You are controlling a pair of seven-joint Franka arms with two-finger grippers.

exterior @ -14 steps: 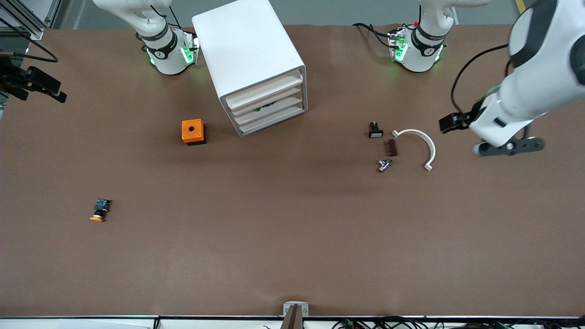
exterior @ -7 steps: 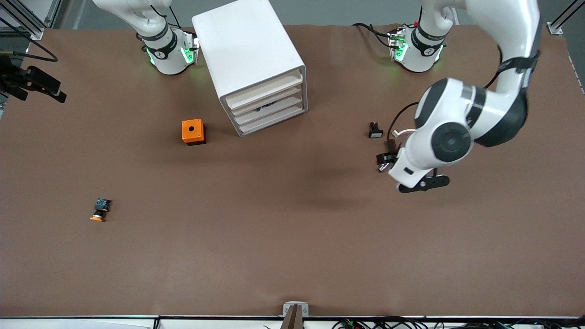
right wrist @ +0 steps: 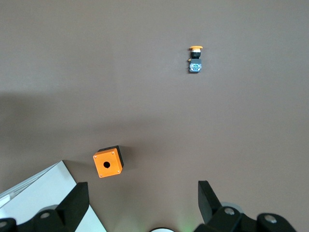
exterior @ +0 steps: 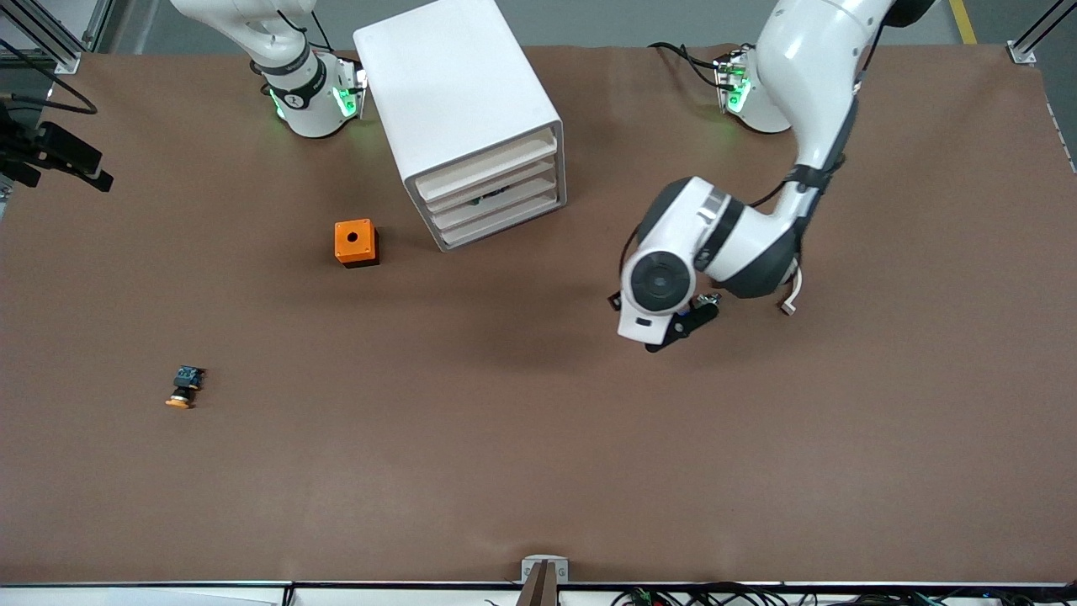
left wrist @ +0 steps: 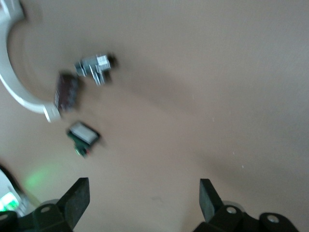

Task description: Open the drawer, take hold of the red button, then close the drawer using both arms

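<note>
- Orange-capped push-button (exterior: 181, 389): lies on the desk (exterior: 505, 438) at the right arm's end, nearer the front camera than all else.
- Right tool (right wrist: 142, 203): hangs high over the desk, fingers spread wide, nothing held. Below it are the orange box (right wrist: 107, 162) and a corner of the cabinet (right wrist: 43, 193). The right arm waits.
- Orange box: single hole on top, just beside the cabinet, toward the right arm's end.
- Cabinet: white, standing askew. Its three drawers (exterior: 496, 189) are all pushed in. A small dark thing (exterior: 488, 199) shows in a gap between the fronts; I cannot tell whether it is the button.
- Left tool (left wrist: 143, 203): fingers fully apart, empty, over bare desk between the cabinet and the loose parts.
- Loose parts, close together: black-and-white switch (left wrist: 83, 137), brown block (left wrist: 66, 92), metal fitting (left wrist: 94, 67), white curved piece (left wrist: 19, 82).
</note>
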